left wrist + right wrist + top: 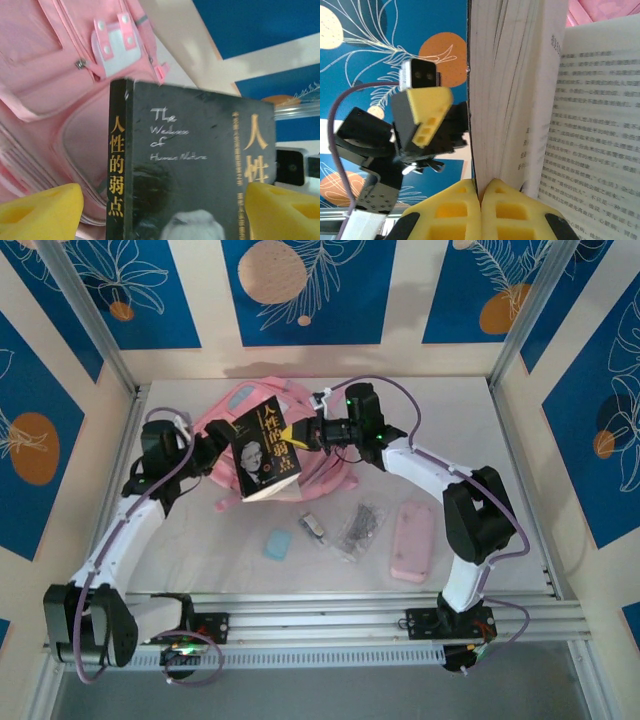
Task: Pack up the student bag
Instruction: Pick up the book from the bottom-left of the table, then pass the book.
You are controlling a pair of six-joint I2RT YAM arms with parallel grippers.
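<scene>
Yellow fingertips (457,210) of the right gripper (480,200) are seen closest. They are pressed together on the thin dark cover of the book (510,100), so this gripper is clamped on the book. The student bag (280,395) is laid at the back middle of the table (530,450), behind and under the raised book. Its pink front pocket is seen in the left wrist view. The book is held up over the bag with its cover turned to the top camera, and some pages stand open behind the cover. The left gripper (162,212) is spread wide, with one finger on each side of the book. A gap is seen between the spine and one finger, but contact at the other finger cannot be told. Bare table is seen at the back right and along the right edge. In front of the bag, well apart from both grippers, are laid a pale pink pencil case (413,540), a clear packet (360,528), a pale blue block (277,545) and a small white item (312,528).
</scene>
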